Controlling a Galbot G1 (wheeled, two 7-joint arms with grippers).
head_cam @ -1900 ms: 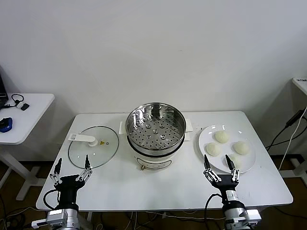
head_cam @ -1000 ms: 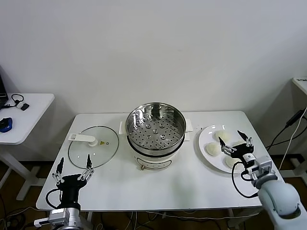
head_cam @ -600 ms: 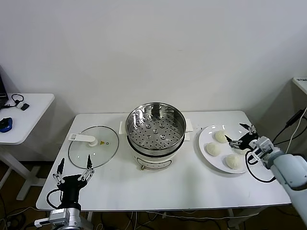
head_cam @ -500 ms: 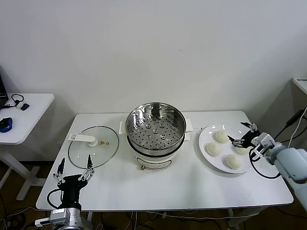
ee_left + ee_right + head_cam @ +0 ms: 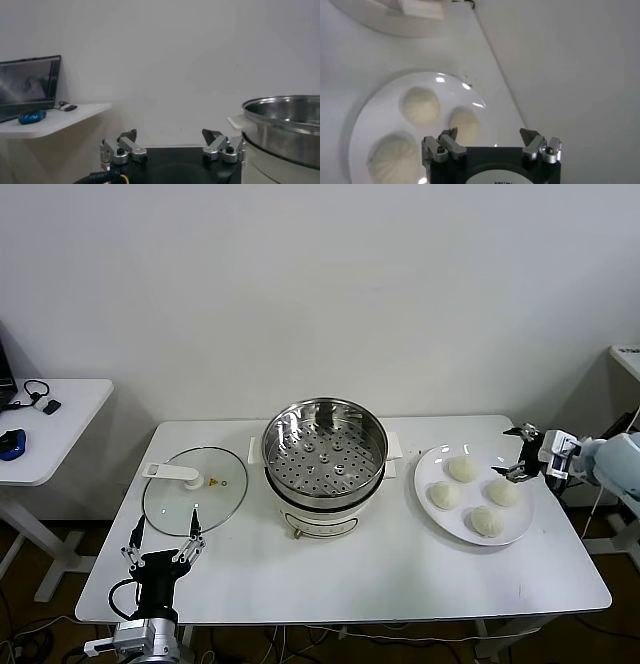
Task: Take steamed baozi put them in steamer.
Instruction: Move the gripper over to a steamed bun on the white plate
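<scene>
Several cream-white baozi (image 5: 462, 469) lie on a white plate (image 5: 424, 475) at the table's right side. The steel steamer (image 5: 325, 446) stands empty on its white pot in the middle. My right gripper (image 5: 512, 454) hovers open at the plate's far right edge, next to the right-hand bun (image 5: 503, 492), holding nothing. In the right wrist view the open gripper (image 5: 490, 133) looks down on three baozi (image 5: 420, 106) on the plate (image 5: 372, 122). My left gripper (image 5: 165, 524) is parked open near the front left edge; its wrist view shows the gripper (image 5: 170, 134) empty, with the steamer (image 5: 285, 125) beside it.
A glass lid (image 5: 195, 489) with a white handle lies flat left of the steamer. A white side table (image 5: 60, 429) with small items stands beyond the table's left edge; a laptop (image 5: 27, 80) sits on it. The table's right edge is just beyond the plate.
My right gripper moved from the front edge, passed over the plate and swung out to its far right side, still open. The left gripper shifted only slightly.
</scene>
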